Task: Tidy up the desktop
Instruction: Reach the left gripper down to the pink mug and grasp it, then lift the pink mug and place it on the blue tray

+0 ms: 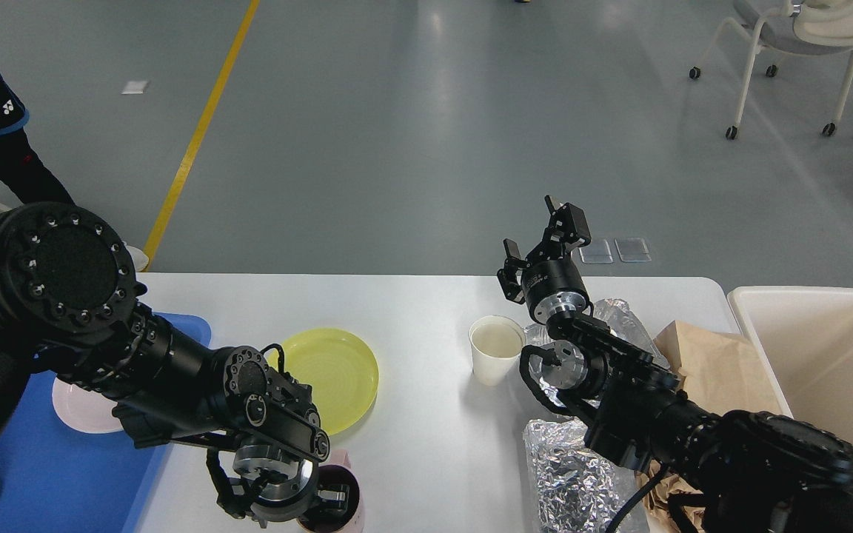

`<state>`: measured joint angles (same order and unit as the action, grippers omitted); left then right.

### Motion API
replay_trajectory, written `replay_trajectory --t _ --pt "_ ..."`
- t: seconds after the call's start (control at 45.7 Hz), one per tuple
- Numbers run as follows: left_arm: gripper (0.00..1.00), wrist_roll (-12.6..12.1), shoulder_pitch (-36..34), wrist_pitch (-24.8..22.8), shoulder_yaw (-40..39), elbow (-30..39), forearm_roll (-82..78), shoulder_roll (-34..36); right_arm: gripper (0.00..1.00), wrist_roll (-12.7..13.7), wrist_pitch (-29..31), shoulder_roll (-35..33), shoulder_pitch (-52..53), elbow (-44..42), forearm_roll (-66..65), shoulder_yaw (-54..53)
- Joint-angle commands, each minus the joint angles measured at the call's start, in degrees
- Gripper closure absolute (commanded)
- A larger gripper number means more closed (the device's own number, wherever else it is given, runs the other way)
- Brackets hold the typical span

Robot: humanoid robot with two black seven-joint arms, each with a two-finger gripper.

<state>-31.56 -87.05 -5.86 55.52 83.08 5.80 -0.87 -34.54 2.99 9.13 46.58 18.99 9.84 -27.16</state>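
Large white rectangular desktop [426,311] fills the lower view. From its left edge: blue plastic tray [64,474] holding pale pink plate [75,411]; left gripper [286,511] over pink cup [338,507], fingers' spacing cannot be told; yellow plate [334,374]; white paper cup [495,348], likely light, crushable, best held mid-wall; right gripper [545,233] spread, raised; crumpled foil [574,474].

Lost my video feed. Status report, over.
Left claw down at pink cup, grip unclear. Right claw open, raised, empty. Desktop uncleared: yellow plate, paper cup, foil, brown bag.
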Motion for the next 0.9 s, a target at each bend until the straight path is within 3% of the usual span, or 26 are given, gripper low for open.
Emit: replay_trajectory --t 0.0,0.175,0.262,0.678,0.765,0.875 --pt "0.55 0.19 0.12 1.03 0.12 -0.03 0.01 0.08 0.00 0.00 0.00 0.01 0.00 0.00 0.00 0.00" --pt "0.80 0.54 0.12 1.91 0.12 -0.03 -0.08 0.17 0.00 0.00 0.00 -0.08 0.00 0.00 0.00 0.00" --pt "1.00 0.54 0.03 1.91 0.91 0.06 -0.17 0.17 0.00 0.00 0.00 0.01 0.00 0.00 0.00 0.00" --pt "1.00 0.36 -3.30 0.77 1.61 1.99 -0.35 0.78 0.00 0.00 0.00 -0.08 0.00 0.00 0.00 0.00" --pt "1.00 0.10 -7.51 -3.18 1.26 3.75 -0.61 1.31 0.00 0.00 0.08 -0.08 0.00 0.00 0.00 0.09" --pt "1.00 0.01 -14.63 -12.05 0.91 5.07 -0.61 4.56 0.00 0.00 0.00 0.01 0.00 0.00 0.00 0.09"
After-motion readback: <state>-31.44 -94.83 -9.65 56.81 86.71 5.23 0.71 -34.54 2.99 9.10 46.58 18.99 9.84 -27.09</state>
